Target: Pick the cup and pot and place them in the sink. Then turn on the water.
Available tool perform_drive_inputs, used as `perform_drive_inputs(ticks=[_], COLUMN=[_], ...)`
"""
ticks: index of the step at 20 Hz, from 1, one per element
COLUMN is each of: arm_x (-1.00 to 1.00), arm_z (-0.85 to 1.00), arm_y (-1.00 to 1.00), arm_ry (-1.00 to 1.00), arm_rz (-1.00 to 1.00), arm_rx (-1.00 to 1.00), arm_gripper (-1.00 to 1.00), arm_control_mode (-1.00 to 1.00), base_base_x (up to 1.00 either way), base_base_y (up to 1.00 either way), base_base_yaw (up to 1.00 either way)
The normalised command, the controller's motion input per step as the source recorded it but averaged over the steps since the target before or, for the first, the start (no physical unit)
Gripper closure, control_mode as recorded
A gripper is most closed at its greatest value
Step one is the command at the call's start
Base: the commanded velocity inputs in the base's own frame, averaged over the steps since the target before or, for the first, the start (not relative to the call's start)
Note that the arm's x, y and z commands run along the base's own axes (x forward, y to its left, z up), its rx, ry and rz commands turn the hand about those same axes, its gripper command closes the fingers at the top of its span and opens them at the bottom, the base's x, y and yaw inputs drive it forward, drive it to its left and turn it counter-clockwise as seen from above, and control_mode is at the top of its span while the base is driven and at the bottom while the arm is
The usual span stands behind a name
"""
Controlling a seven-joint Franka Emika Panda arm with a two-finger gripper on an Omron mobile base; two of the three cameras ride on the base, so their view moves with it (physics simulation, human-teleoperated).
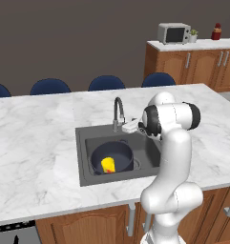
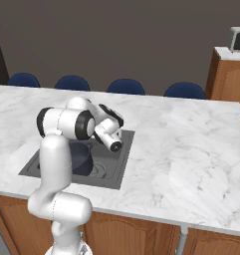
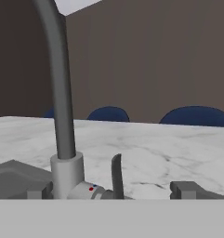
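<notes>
Already the pot (image 1: 112, 156) sits in the sink (image 1: 85, 143) with the cup (image 1: 108, 165) standing inside it, so only the water remains, and the gripper (image 1: 130, 127), jaws wide and empty, hovers beside the faucet (image 1: 118, 112) lever (image 3: 116, 175).

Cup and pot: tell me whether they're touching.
Touching. In the left base view the cup stands inside the pot, resting on its bottom, and the pot sits in the sink.
</notes>
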Motion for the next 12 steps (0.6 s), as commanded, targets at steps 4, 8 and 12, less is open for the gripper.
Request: perform_drive_inputs(ticks=[4,8,12], arm_x=[0.01,0.04,0.07], arm_z=[-0.01,-0.01,0.0], arm_y=[0.0,0.0,0.0], arm_ry=[0.0,0.0,0.0], arm_rz=[0.0,0.0,-0.01], arm_rx=[0.0,0.0,0.0], arm_gripper=[-1.0,-1.0,-1.0], arm_control_mode=[-1.0,-1.0,-1.0], base_base_x=[0.0,0.0,0.0], base_base_y=[0.0,0.0,0.0], base_base_yaw=[0.0,0.0,0.0])
